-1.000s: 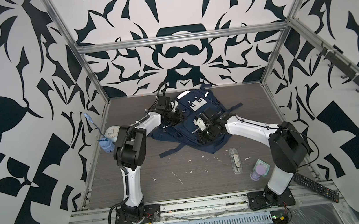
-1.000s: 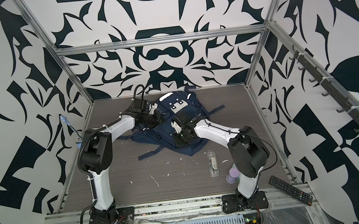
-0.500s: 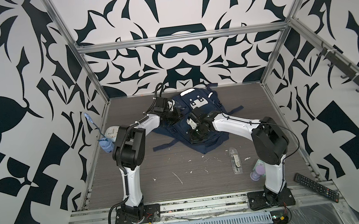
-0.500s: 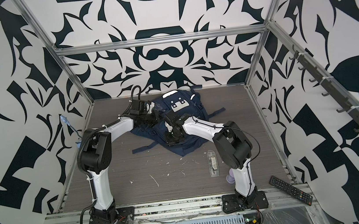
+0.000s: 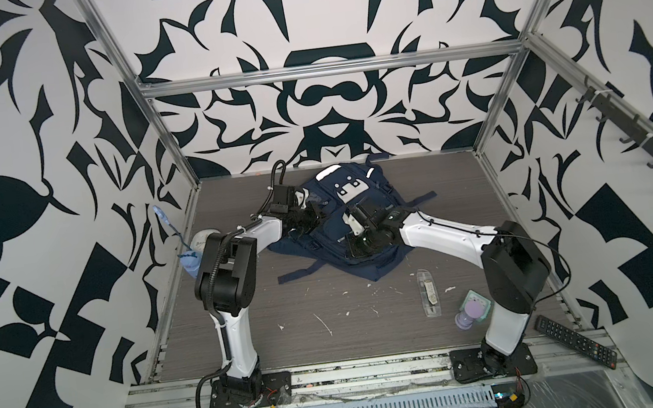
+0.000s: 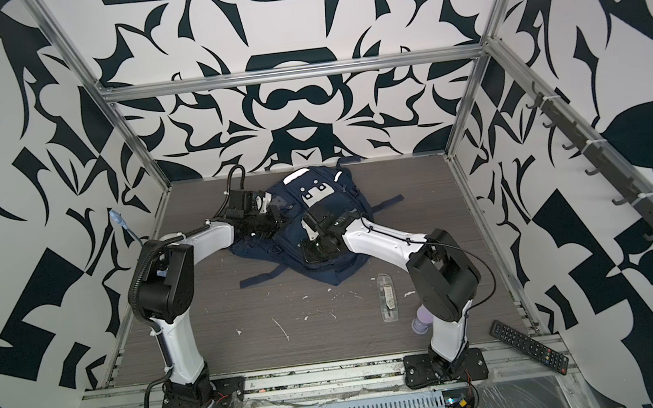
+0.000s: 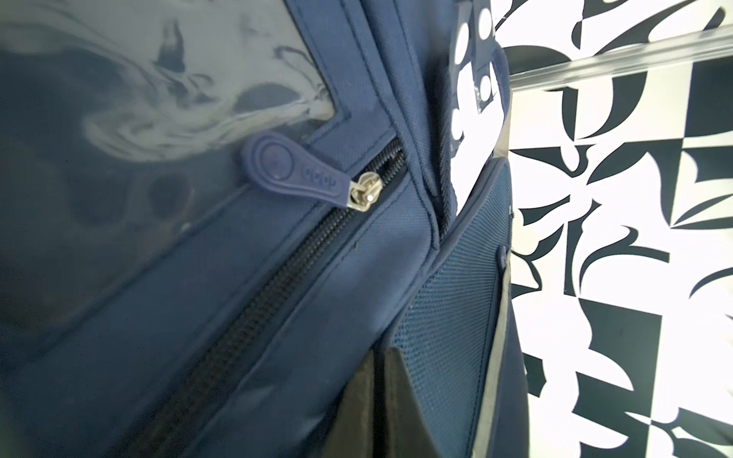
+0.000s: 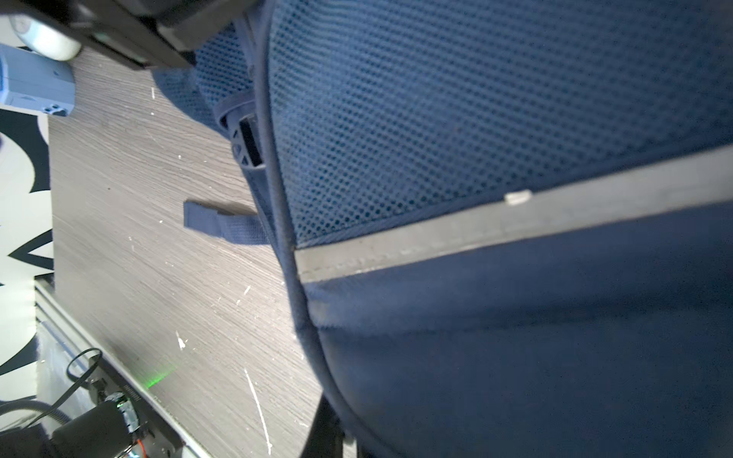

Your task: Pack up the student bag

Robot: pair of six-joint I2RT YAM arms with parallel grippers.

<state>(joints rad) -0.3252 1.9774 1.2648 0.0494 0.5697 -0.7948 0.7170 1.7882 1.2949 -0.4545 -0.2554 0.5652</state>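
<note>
The student bag, navy with a white-grey dotted patch, lies slumped at the back middle of the table in both top views. My left gripper is at its left flank. In the left wrist view its dark fingers are pressed together, shut on the fabric beside a mesh side pocket; a zip with a navy pull runs close by. My right gripper lies across the bag's front. In the right wrist view the bag covers nearly all of it, with one finger showing under the piped edge.
A clear flat case, a purple bottle and a pale green box lie near the right arm's base. A black remote rests on the front rail. A loose strap trails left. Blue and white items sit by the left wall.
The bag has shifted slightly left with both grippers on it. The right arm's elbow swung left, then came partway back. Both grippers stayed shut.
</note>
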